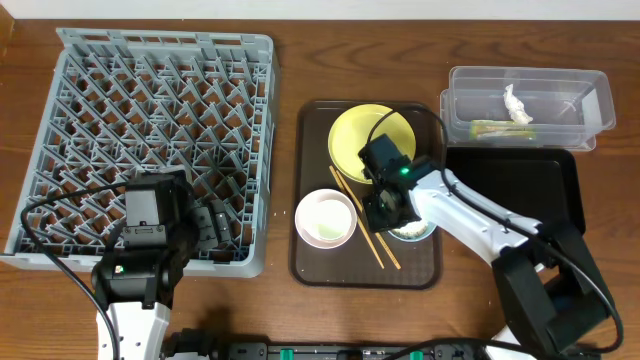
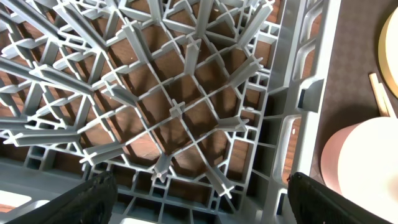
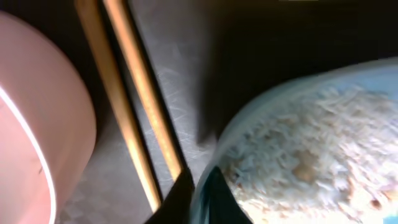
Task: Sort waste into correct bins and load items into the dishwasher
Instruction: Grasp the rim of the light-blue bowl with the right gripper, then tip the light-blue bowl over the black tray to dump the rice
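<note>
The light blue bowl [image 3: 348,71], with rice crumbs [image 3: 298,149] inside, is seated on the brown tray [image 1: 312,268] on the desk, just beside the chopsticks [image 3: 134,106]. Its rim is pinched between the fingers [image 3: 219,198] of the right gripper [image 3: 198,190] — pressed together on the thin edge. The left gripper [image 2: 205,205] is positioned over the dish rack [image 1: 150,90] — fingers spread wide.

No legible text anywhere; snack wrapper [image 1: 490,128] print too small to read.
</note>
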Controlling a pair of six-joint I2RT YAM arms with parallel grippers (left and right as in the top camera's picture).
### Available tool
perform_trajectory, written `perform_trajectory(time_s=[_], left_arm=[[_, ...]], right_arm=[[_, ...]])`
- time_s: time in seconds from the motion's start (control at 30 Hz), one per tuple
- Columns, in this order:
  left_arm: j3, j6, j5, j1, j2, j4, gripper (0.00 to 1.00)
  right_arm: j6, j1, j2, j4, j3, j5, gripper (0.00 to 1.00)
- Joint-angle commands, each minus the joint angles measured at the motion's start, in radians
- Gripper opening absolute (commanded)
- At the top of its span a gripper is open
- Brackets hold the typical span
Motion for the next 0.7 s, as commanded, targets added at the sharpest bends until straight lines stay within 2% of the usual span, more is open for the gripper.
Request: perform_trajectory(time_s=[0.0,0.27,0.47,0.67], left_arm=[[0.021,-0.006,0.003,0.005,-0.001,0.000,0.89],[0.021,-0.006,0.002,0.005,-0.001,0.000,0.89],[0.021,-0.006,0.002,0.005,-0.001,0.000,0.89],[0.021,-0.006,0.003,0.005,-0.001,0.000,0.89]], right_arm=[[0.053,0.006,0.010,0.008,-0.005,0.031,0.01],[-0.023,-0.028,-0.117,-0.019,0.071,-0.006,0.01],[-0.078,-0.173,-0.262,-0.031,0.092,-0.116,0.01],[-0.172,-0.385,-0.256,-0.047,0.089,-0.367,0.01]])
